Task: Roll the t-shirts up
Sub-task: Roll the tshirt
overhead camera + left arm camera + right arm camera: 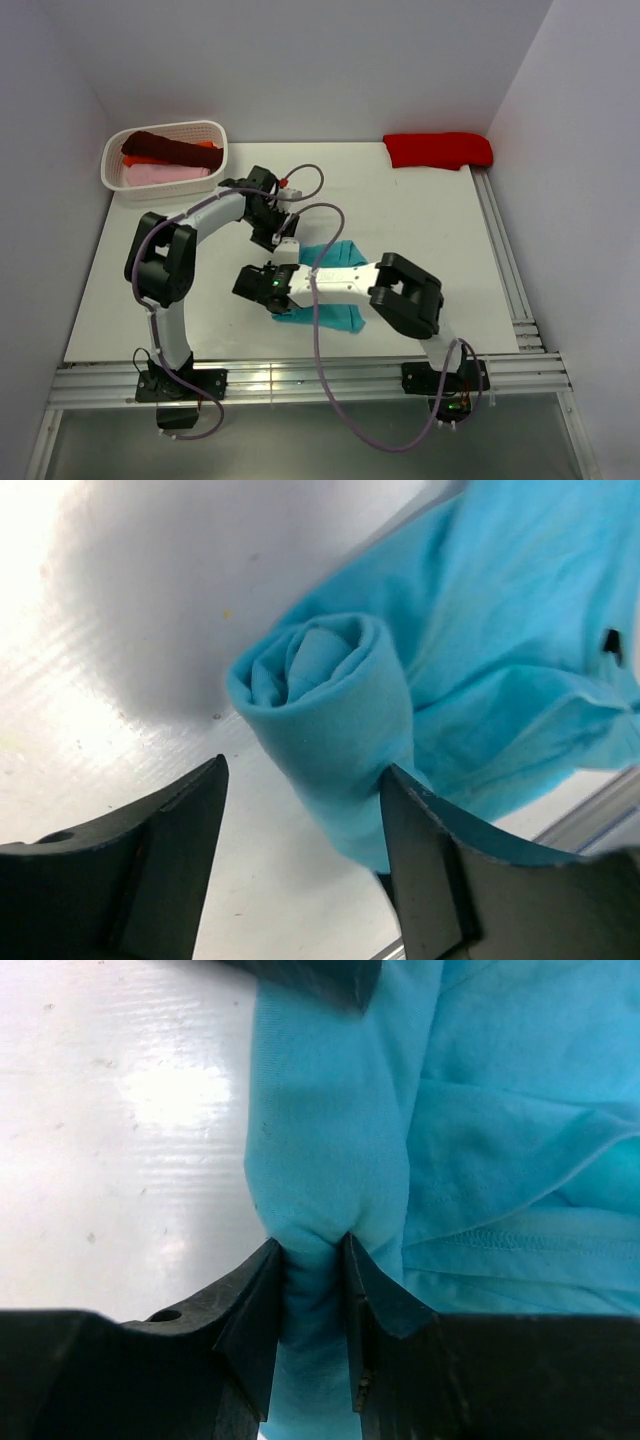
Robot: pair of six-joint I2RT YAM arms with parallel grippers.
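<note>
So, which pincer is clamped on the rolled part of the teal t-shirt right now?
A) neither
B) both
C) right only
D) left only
C: in its own wrist view the right pincer squeezes the roll of the teal t-shirt between its fingers, while the left pincer stands open around the roll's end, with a gap beside one finger.

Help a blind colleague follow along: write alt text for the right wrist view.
The right gripper has its black fingers pinched on the rolled edge of a teal t-shirt; the rest of the shirt lies rumpled to the right on a white table.
</note>
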